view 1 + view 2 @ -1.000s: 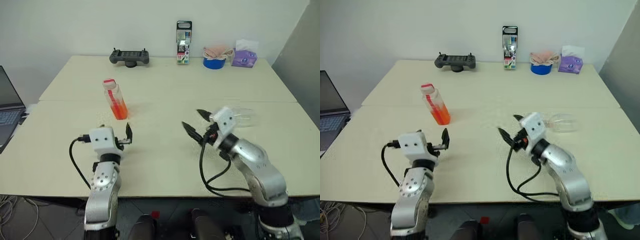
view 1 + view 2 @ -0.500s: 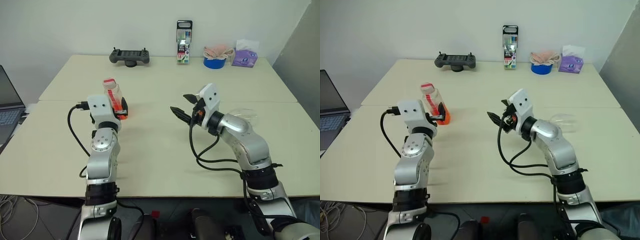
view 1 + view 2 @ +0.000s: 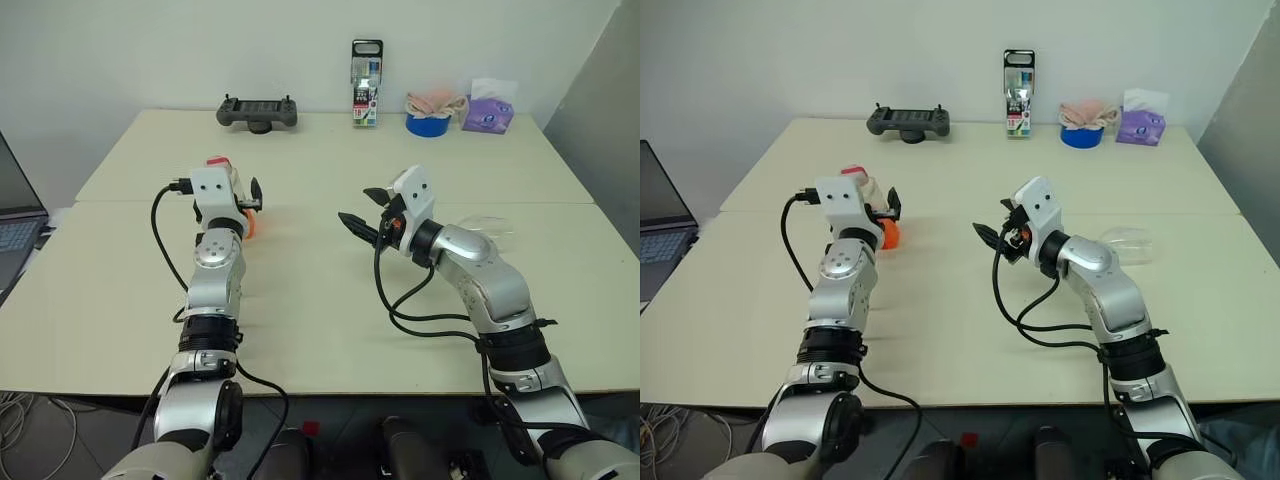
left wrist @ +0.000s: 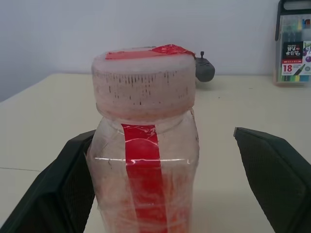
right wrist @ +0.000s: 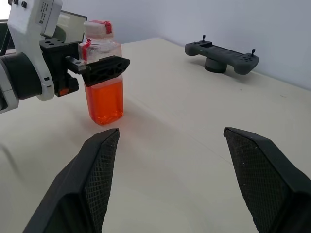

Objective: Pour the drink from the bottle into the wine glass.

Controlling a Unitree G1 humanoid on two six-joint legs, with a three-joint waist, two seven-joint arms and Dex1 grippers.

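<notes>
Bottle [image 3: 240,205] stands left of centre between the spread left gripper [image 4: 165,170] fingers, ungripped; thin plastic likely flexes, so squeeze its squarish mid-body. Right gripper [image 3: 365,210] gapes empty.

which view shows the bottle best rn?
Right wrist view: the bottle shows from cap to base, upright on the table, orange-red drink inside, the left gripper open around it. Left wrist view shows its cap and upper body close up. In both eye views the left gripper hides most of it.
</notes>
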